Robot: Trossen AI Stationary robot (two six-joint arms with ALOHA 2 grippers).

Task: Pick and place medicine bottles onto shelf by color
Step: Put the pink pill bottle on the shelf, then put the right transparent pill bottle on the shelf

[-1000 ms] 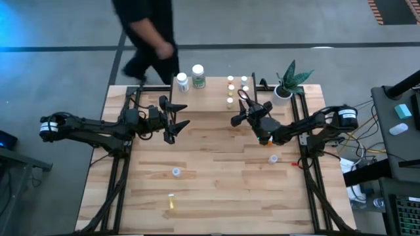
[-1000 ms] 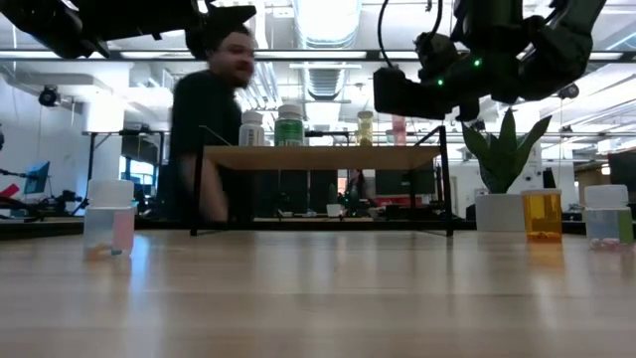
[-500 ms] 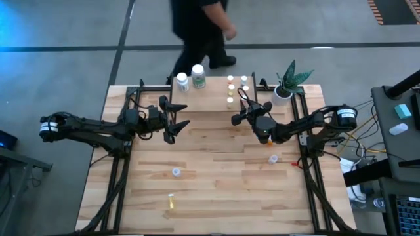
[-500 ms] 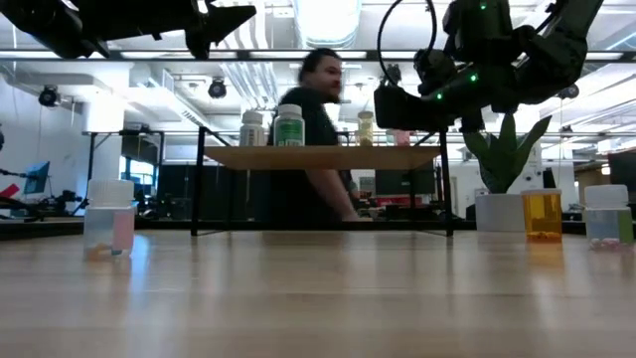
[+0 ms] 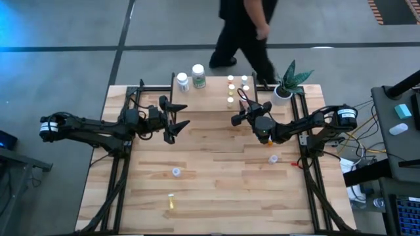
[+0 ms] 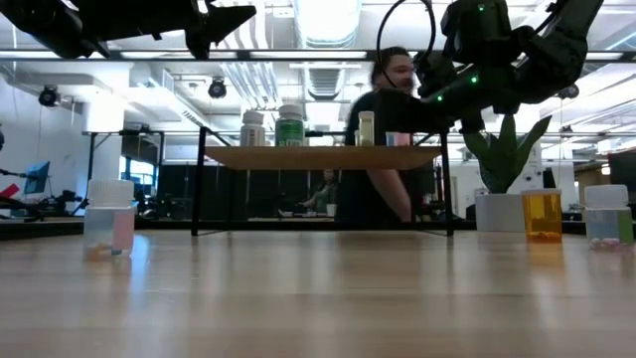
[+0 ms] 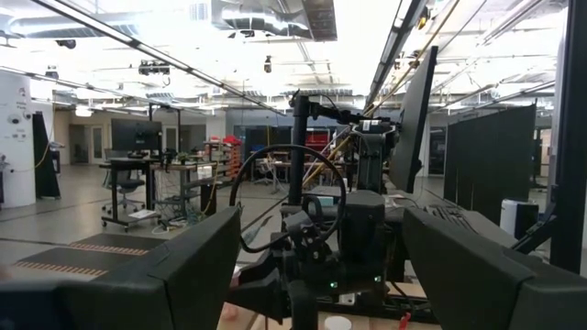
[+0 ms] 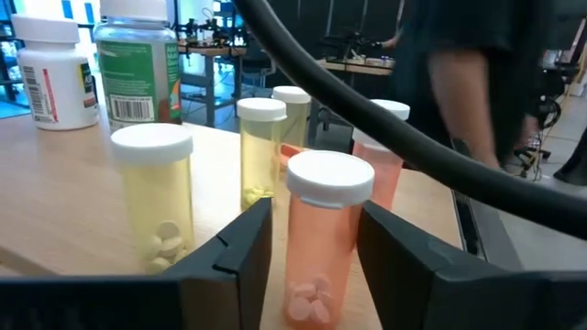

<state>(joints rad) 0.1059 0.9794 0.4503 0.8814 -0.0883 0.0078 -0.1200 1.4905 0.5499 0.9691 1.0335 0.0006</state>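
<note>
The shelf (image 5: pixel 211 98) stands at the table's far edge. On its left stand two larger bottles, a white one (image 5: pixel 182 82) and a green-labelled one (image 5: pixel 198 76). On its right stand several small bottles (image 5: pixel 230 90). My right gripper (image 5: pixel 237 113) is open at the shelf's right front. Its fingers stand on either side of an orange-red, white-capped bottle (image 8: pixel 326 240), which stands upright among yellow bottles (image 8: pixel 156 197). My left gripper (image 5: pixel 178 118) is open and empty, held above the table by the shelf's left front. My right gripper comes level from the table's near side, one finger (image 8: pixel 240 252) on each side of the orange-red bottle's body (image 8: pixel 321 257). A gap shows at one finger. I cannot tell whether the other finger touches the bottle.
A clear bottle (image 5: pixel 176 172), a yellow one lying down (image 5: pixel 170 200) and another clear one (image 5: pixel 273 158) are on the tabletop. A potted plant (image 5: pixel 283 88) stands right of the shelf. A person (image 5: pixel 246 29) walks behind the table's far edge.
My right gripper has gone down a little toward the shelf top, and the orange-red bottle has gone down with it. The person behind the table has walked from the left to the right.
</note>
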